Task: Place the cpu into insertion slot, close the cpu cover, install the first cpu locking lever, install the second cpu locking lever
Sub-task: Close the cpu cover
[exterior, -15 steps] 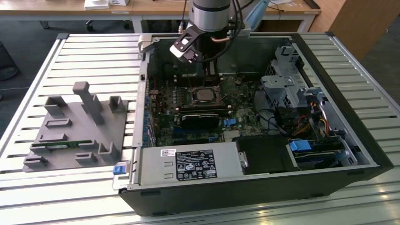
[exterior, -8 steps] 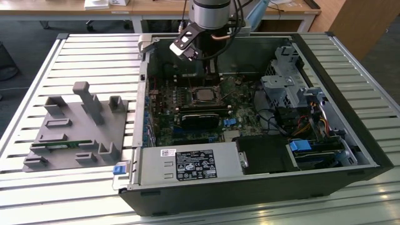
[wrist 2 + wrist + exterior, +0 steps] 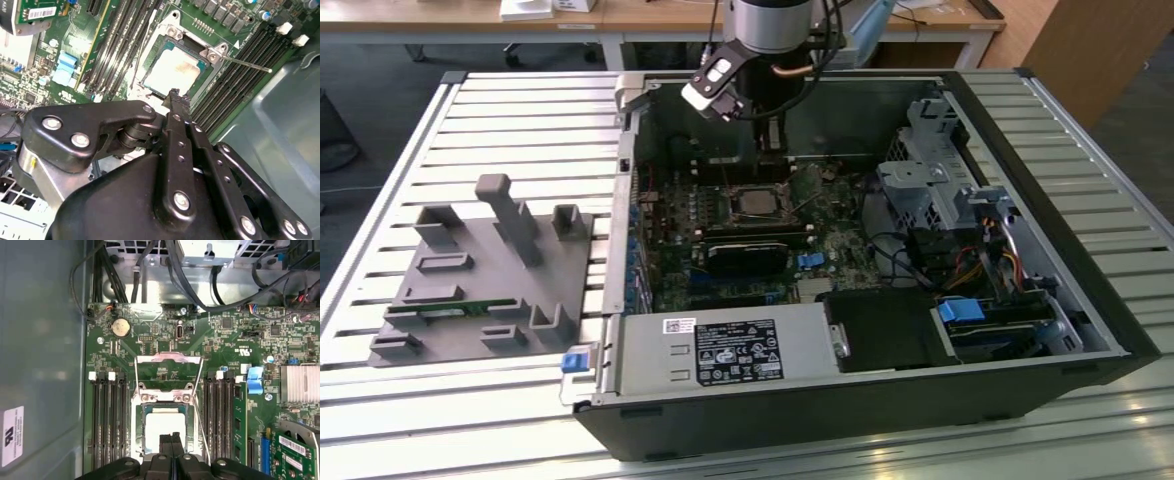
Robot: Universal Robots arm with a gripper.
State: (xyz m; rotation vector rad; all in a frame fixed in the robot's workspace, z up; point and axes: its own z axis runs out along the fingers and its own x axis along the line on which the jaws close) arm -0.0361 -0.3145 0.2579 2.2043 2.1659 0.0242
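Your claw (image 3: pixel 171 436) is pinched tight, fingertips together and gripping nothing, poised right over the cpu (image 3: pixel 165 421). That cpu lies flat in its insertion slot (image 3: pixel 141 412) on the motherboard (image 3: pixel 210 340), pale silvery top showing, with the cpu cover (image 3: pixel 169 358) flipped open beside it.

table: slatted metal (image 3: pixel 400 420) | behind: wooden desk (image 3: pixel 667 15), wooden cabinet (image 3: pixel 1101 50) | floor: grey (image 3: pixel 374 55)

Slatted table (image 3: pixel 520 110): computer case (image 3: pixel 854 410), grey fixture (image 3: pixel 480 290)

End effector (image 3: pixel 172 437) downward, seemingly closed
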